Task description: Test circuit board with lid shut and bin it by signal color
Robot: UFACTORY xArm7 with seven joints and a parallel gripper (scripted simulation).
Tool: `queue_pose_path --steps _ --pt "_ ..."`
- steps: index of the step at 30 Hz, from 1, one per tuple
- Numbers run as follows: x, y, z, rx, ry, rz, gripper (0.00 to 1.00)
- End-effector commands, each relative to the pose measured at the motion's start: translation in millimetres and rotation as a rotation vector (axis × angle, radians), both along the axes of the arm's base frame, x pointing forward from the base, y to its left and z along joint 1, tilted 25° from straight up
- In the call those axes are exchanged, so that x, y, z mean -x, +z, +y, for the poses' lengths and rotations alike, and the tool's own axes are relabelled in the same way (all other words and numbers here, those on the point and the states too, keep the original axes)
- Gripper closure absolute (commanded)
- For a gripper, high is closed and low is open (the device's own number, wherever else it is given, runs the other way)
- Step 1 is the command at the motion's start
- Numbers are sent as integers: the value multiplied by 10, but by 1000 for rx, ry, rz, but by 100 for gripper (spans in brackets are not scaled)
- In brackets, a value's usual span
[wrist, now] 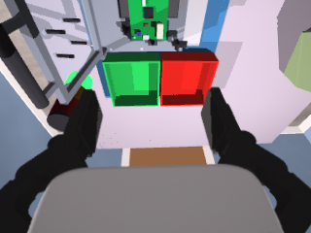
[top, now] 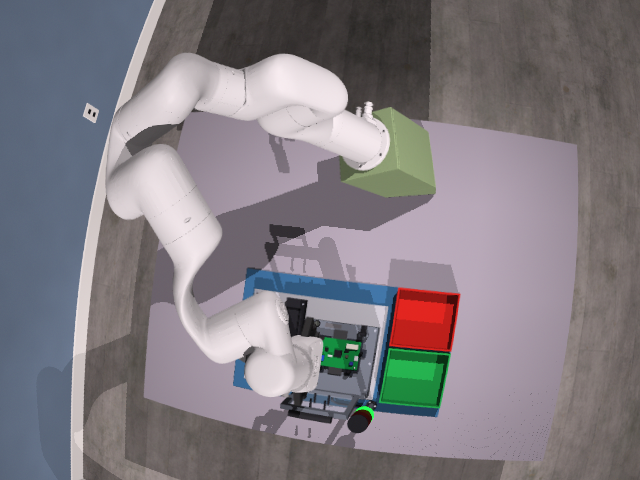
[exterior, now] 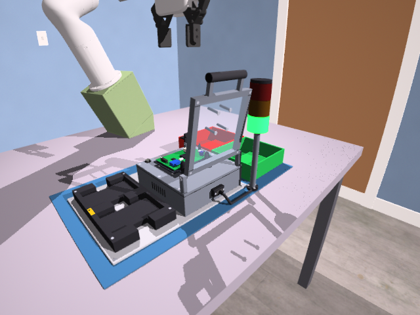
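Note:
The green circuit board (top: 341, 354) lies face up on the plate of the grey tester (exterior: 188, 184); it also shows in the side view (exterior: 171, 161) and at the top of the wrist view (wrist: 148, 19). The tester's clear lid (exterior: 216, 130) stands open with its black handle (exterior: 226, 75) on top. The signal tower (exterior: 258, 117) shows green. My gripper (exterior: 178, 35) is open and empty, high above the tester; its black fingers frame the wrist view (wrist: 153, 121). The green bin (top: 413, 377) and red bin (top: 424, 318) stand side by side past the tester.
The black tray (exterior: 120, 208) lies empty on the blue mat beside the tester. The arm's olive-green base block (exterior: 118, 105) stands at the back of the table. The table's edge runs well behind the bins.

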State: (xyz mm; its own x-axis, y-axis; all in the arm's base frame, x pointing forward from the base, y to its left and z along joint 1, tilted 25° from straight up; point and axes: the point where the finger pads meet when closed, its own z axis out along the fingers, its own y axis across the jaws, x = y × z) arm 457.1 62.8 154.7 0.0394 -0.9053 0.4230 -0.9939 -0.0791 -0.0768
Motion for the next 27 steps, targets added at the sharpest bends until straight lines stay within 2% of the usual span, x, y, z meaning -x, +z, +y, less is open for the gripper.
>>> queue_pose_path --steps 1,5,8,20,22,27 --pt "-21 -89 -35 -1 2 -4 0" --pt "-28 -154 -65 -1 2 -4 0" --pt "-43 -275 -121 -1 2 -4 0" --pt "-123 -953 -433 -1 2 -4 0" --pt "-123 -953 -433 -1 2 -4 0" --pt "-160 -1260 -575 -1 2 -4 0"
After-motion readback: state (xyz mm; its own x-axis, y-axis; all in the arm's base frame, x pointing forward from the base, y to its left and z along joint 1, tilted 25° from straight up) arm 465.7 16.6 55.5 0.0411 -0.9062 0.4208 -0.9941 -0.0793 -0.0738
